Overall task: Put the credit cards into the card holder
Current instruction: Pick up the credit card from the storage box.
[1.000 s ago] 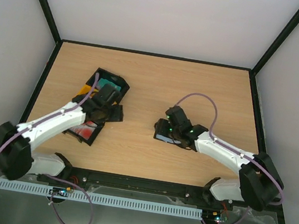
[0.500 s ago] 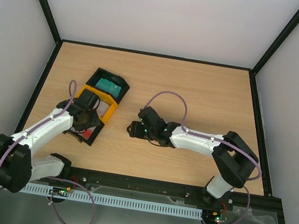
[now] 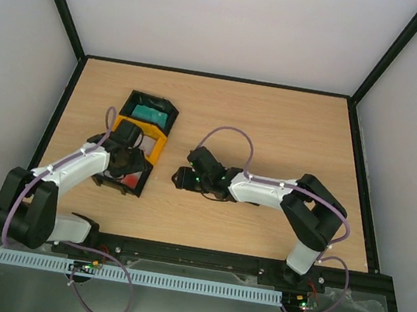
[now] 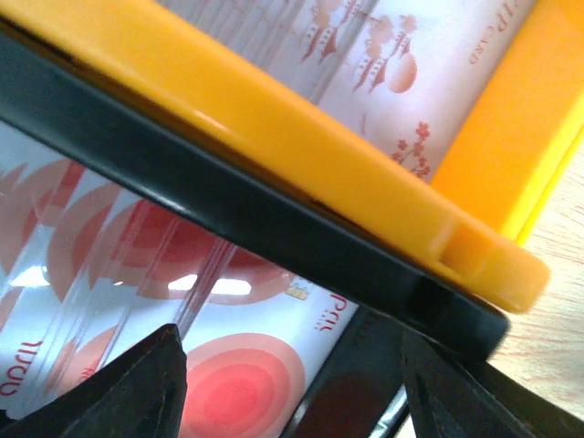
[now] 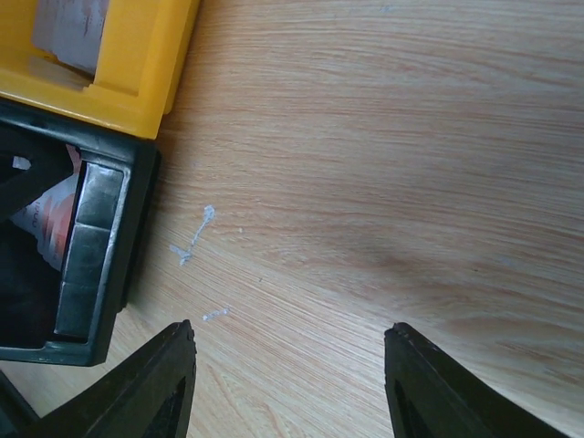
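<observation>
White arm links (image 3: 73, 167), black joints (image 3: 318, 212), lilac cables (image 3: 232, 131), black fingers (image 5: 155, 383)

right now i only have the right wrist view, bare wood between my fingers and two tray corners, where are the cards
Observer: A teal card lies in the far black tray, outside your view.
Operator: and the left arm
Observer: The left gripper hangs open just above a red-and-white card in the near black tray.
Operator: whats in the yellow one
Observer: A whitish card with red print lies in the yellow tray.
</observation>
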